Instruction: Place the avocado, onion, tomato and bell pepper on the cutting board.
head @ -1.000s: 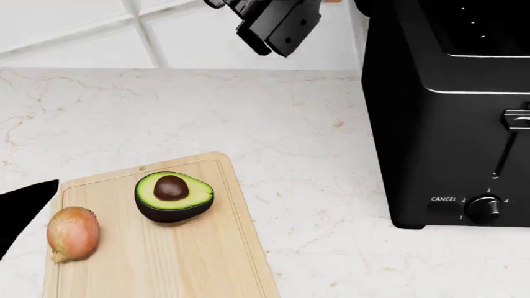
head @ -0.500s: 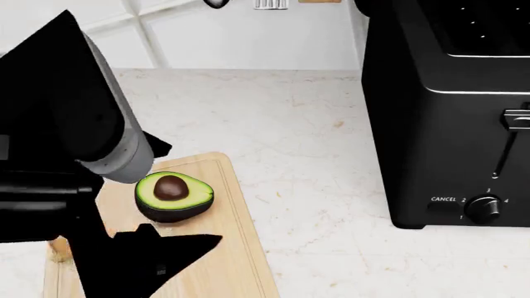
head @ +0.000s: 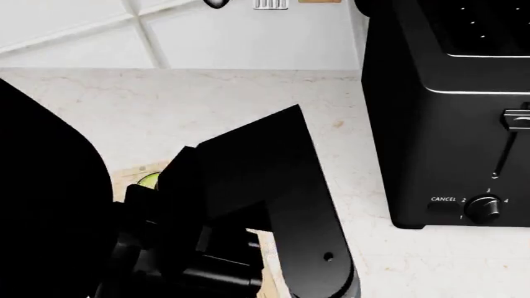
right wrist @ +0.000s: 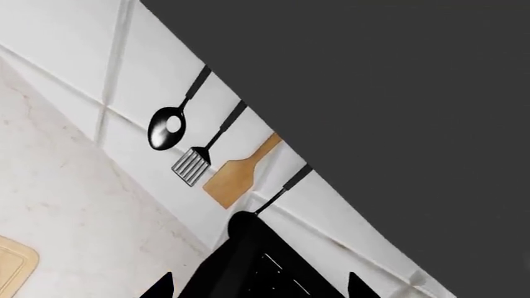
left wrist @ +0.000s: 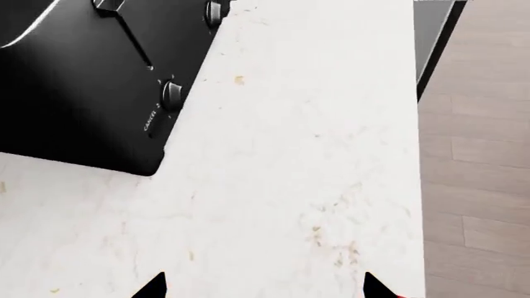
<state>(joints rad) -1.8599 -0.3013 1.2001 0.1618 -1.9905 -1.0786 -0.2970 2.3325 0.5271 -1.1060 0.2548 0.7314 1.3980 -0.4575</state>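
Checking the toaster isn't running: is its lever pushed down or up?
Up. In the head view the toaster's lever sits at the top of its slot, not pressed down.

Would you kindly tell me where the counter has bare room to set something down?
Bare white marble counter lies between the tiled wall and the black toaster, and along the toaster's front out to the counter edge. The pale wooden cutting board is crowded, mostly hidden under the arm.

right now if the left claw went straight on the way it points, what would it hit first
Probably the bare white marble counter: the left claw aims at open stone, with the black toaster off to one side. Depth is unclear.
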